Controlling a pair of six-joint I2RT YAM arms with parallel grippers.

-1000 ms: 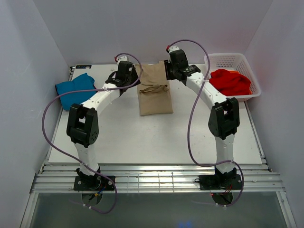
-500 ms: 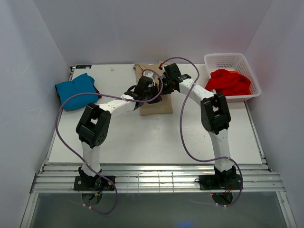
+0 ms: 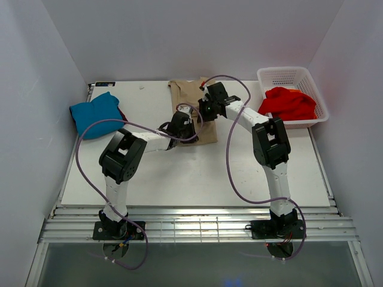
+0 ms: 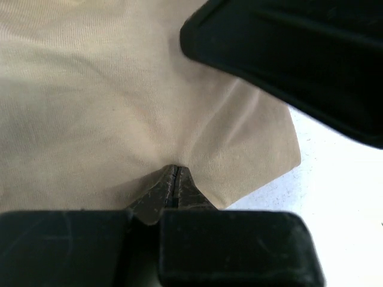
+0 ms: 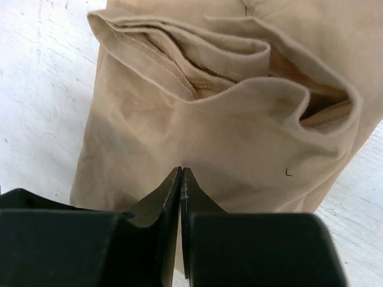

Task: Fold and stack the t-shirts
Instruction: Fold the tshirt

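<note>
Three t-shirts are plainly in view on the white table [image 3: 179,173].

Far left: the teal-blue t-shirt [image 3: 96,113] lies bundled near the table's left edge, well apart from both arms. A dark red sliver [image 3: 122,113] shows at its right edge, touching it. It is too small to identify further.

Centre: the tan t-shirt [image 3: 185,92] lies towards the far middle of the table, folded into a narrow strip running front to back. The left gripper [image 3: 181,124] is down on the near part of this shirt. In the left wrist view its jaws are clenched tight. Creases in the tan cloth [image 4: 90,119] run together into the tips of the left gripper [image 4: 175,177], but none of that shirt is nipped between them. One corner of the cloth ends just right of the tips, on bare table.

Just beside it, to the right and slightly farther back, the right gripper [image 3: 206,110] is also low over the tan shirt. Its jaws are pressed fully together. The tips of the right gripper [image 5: 181,175] sit against smooth cloth [image 5: 239,137]. Whether any fabric is caught there cannot be told. Beyond the tips, several hem layers lie stacked and curled open.

Far right: a white lattice basket [image 3: 287,72] stands at the table's back right corner. The bright red t-shirt [image 3: 290,103] lies heaped inside it.
</note>
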